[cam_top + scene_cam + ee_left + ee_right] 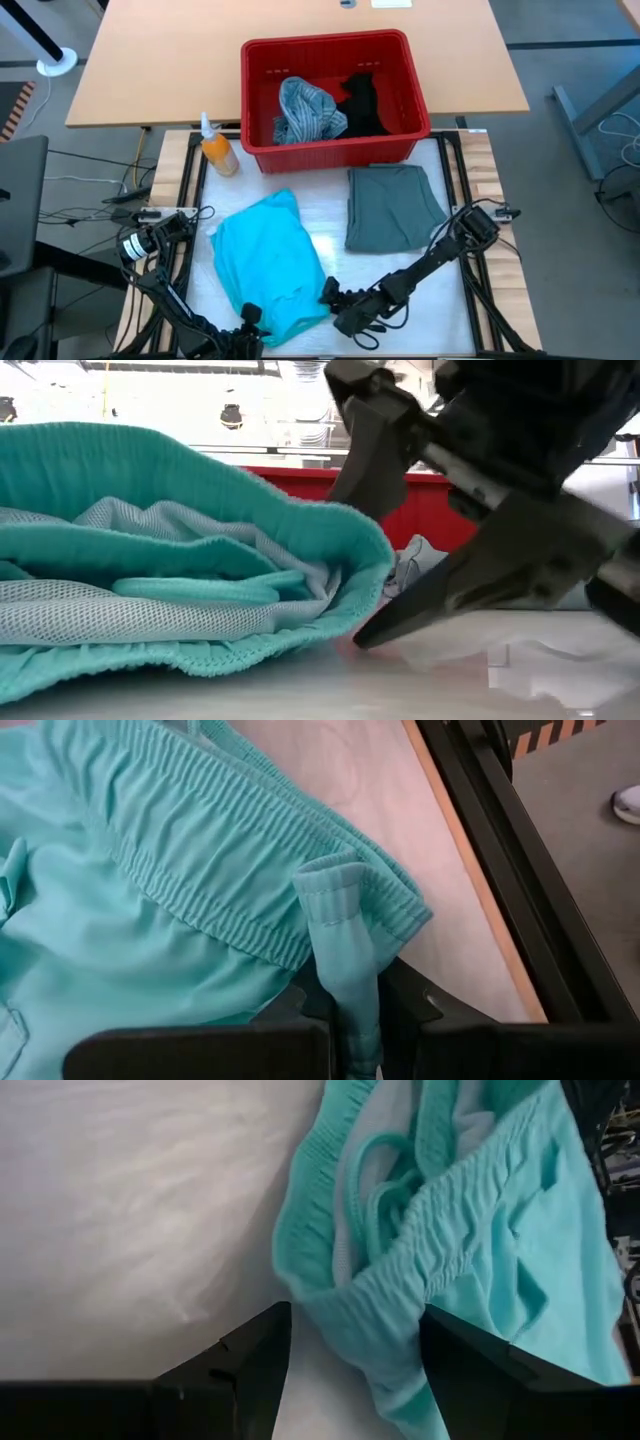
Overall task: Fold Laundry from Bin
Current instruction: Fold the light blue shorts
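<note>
Left pincer (350, 1020) is clamped on a fold of the turquoise garment (265, 262) at the tabletop's (330, 215) near edge. Right pincer (352, 1365) stands wide, just beside the waistband. Beyond lie the folded grey-green garment (392, 205) and the red bin (330, 95).

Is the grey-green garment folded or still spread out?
Folded. The grey-green garment lies as a neat flat rectangle on the table, just in front of the red bin, apart from both grippers.
</note>
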Available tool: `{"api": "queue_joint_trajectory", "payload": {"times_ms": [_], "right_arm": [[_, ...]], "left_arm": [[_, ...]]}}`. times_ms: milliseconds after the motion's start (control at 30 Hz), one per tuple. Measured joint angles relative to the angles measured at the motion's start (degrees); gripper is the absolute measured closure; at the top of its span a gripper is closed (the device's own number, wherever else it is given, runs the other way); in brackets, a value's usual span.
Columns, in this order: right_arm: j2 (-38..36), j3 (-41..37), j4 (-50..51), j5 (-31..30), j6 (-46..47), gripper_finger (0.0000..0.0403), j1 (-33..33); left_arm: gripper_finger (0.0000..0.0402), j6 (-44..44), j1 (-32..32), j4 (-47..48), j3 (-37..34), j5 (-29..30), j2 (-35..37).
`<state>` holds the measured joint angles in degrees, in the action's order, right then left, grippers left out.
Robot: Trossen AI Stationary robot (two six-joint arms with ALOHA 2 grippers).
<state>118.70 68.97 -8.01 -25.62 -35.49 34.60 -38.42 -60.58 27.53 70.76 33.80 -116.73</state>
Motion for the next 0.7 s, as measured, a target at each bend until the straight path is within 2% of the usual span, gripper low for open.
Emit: {"api": "queue_joint_trajectory", "payload": {"times_ms": [100, 200, 367, 467, 700], "right_arm": [[0.52, 0.04, -2.88, -0.01, -0.46, 0.0177, -0.03], [0.54, 0.04, -2.3, -0.01, 0.68, 0.0211, -0.03], [0.54, 0.04, -1.62, 0.06, 3.07, 0.0307, -0.03], [0.54, 0.09, -1.26, 0.15, 10.42, 0.0368, 0.17], [-4.92, 0.13, 11.28, 5.9, 28.27, 0.0369, -1.1]], "left_arm": [[0.0383, -0.37, -0.02, -0.11, 0.0, -0.02, 0.0], [0.0383, -0.43, -0.04, -0.16, -0.02, -0.13, 0.15], [0.0383, -1.82, -0.32, 0.32, -0.12, -0.71, 1.26], [0.0384, -3.59, -0.35, 0.39, -0.17, -1.22, 2.34], [0.0384, -7.08, 0.16, 0.55, -0.22, 2.09, 7.36]]}}
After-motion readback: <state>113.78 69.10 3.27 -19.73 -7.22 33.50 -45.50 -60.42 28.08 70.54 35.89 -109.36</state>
